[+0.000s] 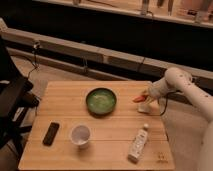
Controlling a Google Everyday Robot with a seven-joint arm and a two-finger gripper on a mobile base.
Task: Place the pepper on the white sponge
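Observation:
The small red-orange pepper (138, 99) is at the tip of my gripper (143, 98), at the right side of the wooden table (65, 102), right of the green bowl (101, 100). The gripper seems to hold the pepper just above the off-white sponge (145, 106), which lies near the table's right edge and is partly hidden under the gripper. My white arm (180, 85) reaches in from the right.
A white cup (80, 134) stands at the front middle. A white bottle with a printed label (138, 143) lies at the front right. A black rectangular device (50, 133) lies at the front left. A black chair (12, 102) stands left of the table.

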